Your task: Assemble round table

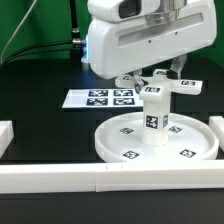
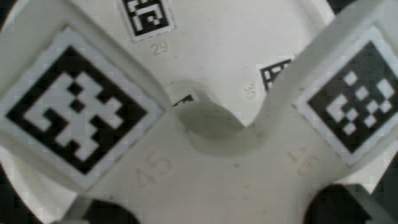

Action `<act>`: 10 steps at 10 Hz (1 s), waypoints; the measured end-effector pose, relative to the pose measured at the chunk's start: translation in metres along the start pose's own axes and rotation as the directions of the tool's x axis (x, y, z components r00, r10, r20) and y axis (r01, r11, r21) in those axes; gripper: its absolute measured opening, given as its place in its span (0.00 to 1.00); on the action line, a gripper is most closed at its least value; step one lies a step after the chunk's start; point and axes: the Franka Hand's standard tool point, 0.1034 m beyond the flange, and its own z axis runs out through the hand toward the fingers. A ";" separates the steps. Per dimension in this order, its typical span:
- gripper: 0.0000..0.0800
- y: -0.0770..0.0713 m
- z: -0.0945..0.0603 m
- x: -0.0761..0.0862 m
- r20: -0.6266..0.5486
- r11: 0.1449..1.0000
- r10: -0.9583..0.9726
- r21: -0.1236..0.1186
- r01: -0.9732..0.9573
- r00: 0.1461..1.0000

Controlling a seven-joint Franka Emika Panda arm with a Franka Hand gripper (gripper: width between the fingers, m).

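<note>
The white round disc (image 1: 185, 140) lies flat on the black table with several tags on its face. The stubby tagged post (image 1: 154, 120) stands upright at its centre. The cross-shaped piece (image 1: 180, 86) sits level on top of the post. My gripper (image 1: 158, 78) comes down from above, shut on the cross-shaped piece. In the wrist view the cross-shaped piece (image 2: 196, 150) fills the picture, with two tagged arms spreading out. The dark fingertips (image 2: 103, 212) show on either side of its white body, at the gripper (image 2: 231, 212). The post is hidden under it there.
The marker board (image 1: 103, 98) lies behind the disc toward the exterior view's left. White border rails run along the front (image 1: 100, 182), the left (image 1: 5, 135) and the right (image 1: 216, 122) of the workspace.
</note>
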 end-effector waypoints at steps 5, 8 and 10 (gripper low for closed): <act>0.56 -0.001 -0.001 0.003 -0.038 0.939 0.345 0.005 -0.345 0.938; 0.56 -0.001 -0.002 0.005 -0.043 0.853 0.522 0.019 -0.522 0.852; 0.56 0.000 -0.002 0.006 -0.064 0.678 0.735 0.072 -0.732 0.675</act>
